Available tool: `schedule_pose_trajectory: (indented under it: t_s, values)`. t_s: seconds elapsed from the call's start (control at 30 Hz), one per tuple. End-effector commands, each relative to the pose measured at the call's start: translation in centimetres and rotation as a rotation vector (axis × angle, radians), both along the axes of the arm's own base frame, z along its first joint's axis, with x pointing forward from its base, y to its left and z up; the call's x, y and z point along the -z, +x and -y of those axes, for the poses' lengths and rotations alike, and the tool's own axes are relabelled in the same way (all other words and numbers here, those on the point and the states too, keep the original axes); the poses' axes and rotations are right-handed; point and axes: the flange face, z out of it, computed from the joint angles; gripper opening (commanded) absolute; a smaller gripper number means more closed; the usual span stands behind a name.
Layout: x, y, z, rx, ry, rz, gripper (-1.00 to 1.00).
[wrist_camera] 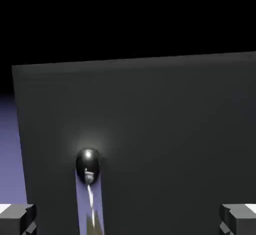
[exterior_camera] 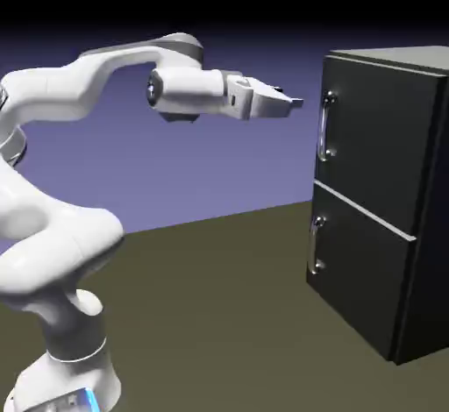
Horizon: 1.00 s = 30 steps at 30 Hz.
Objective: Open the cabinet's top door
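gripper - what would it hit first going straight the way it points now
Probably the flat face of the top door, with the handle between the open fingertips' paths, off-centre; depth is hard to judge.

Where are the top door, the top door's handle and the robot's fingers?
top door (exterior_camera: 381, 143): exterior view, middle of its black front
top door's handle (exterior_camera: 324, 128): exterior view, middle of its silver bar
fingers (wrist_camera: 18, 220): hand view, on the tip at the left

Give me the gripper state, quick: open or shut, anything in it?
Gripper: open, fingers wide apart, holding nothing; the top door's handle is not in its grasp.
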Motion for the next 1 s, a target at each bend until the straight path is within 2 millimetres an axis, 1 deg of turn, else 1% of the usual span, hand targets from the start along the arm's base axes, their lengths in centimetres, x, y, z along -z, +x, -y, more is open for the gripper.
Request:
schedule_pose_trajectory:
  t_s: [0.0,0.17,0.37,0.43,0.57,0.6,0.63,0.67,0.8,0.97]
  values:
    - [0.5,0.4,-0.3,-0.001,-0.005,0.009,0.0]
    - [3.6,2.7,-1.5,-0.004,-0.028,0.05,0.0]
    - [8.3,5.8,-2.2,0.002,-0.054,0.09,0.0]
    - [8.3,5.8,-2.2,0.002,-0.054,0.09,0.0]
    - [8.3,10.3,-2.0,0.002,-0.055,0.09,0.0]
    - [8.3,10.8,-1.9,0.002,-0.054,0.09,0.0]
    - [8.3,10.8,-1.9,0.002,-0.054,0.09,-1.0]
    - [8.3,10.8,-1.9,0.002,-0.054,0.09,-1.0]
    - [8.3,8.1,-0.5,-0.097,-0.05,0.092,-1.0]
    - [8.3,4.6,1.9,-0.232,-0.043,0.096,-1.0]
